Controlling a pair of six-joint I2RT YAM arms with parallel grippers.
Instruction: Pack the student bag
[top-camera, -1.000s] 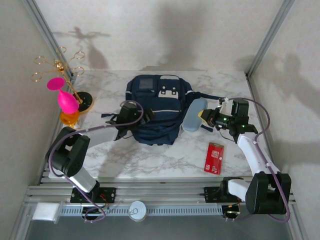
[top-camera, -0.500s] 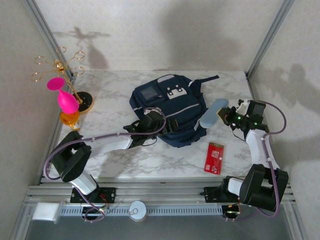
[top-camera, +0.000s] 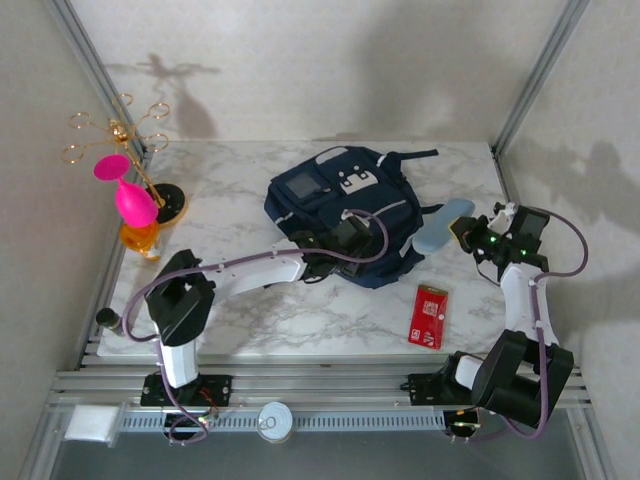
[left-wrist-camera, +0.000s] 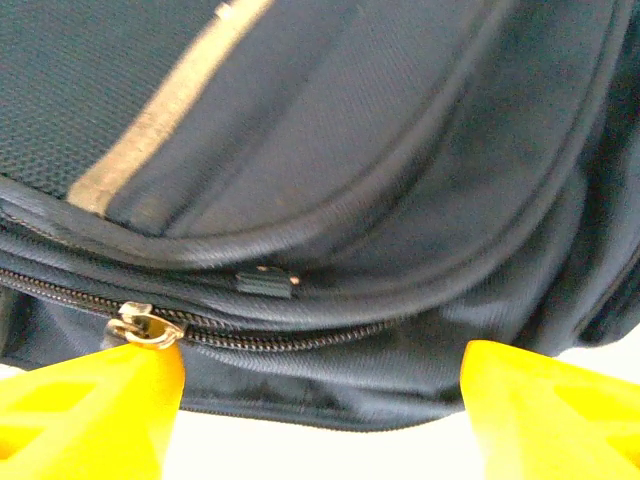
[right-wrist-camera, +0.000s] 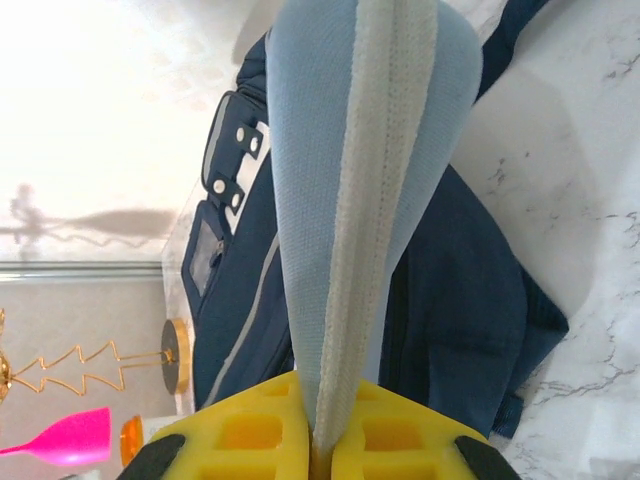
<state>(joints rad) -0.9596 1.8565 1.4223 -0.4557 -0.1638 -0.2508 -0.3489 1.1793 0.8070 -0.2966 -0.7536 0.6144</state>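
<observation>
At the far left of the marble-patterned counter (top-camera: 250, 320) stands a gold wire stand (top-camera: 118, 130) with a bright pink funnel-shaped plastic piece (top-camera: 130, 195) against it; both sit where they were a second ago. The left hand (top-camera: 342, 238) has travelled from the counter's left half to the centre. It now rests at the near edge of the student bag (top-camera: 330, 195), a navy-blue fabric backpack with grey and white patches. In the left wrist view its yellow fingers (left-wrist-camera: 90, 410) stand well apart with nothing clamped between them. The metal zip pull (left-wrist-camera: 145, 325) lies just beside the left fingertip, and the pale stripe (left-wrist-camera: 160, 130) crosses the pocket above. Over the same second the bag has shifted right and turned anticlockwise. It now lies at centre-right, flat, with the zip still closed. Judgement: the opening step is in progress, so packing cannot begin yet. The right hand (top-camera: 468, 232) has drawn back towards the right edge, closed firmly on a light-blue soft fabric pouch (top-camera: 440, 225) held clear of the bag. A flat red card packet (top-camera: 430, 315) lies near the front, well apart from the bag. Its white markings are too small to read, and the bag's patches carry no legible lettering.
</observation>
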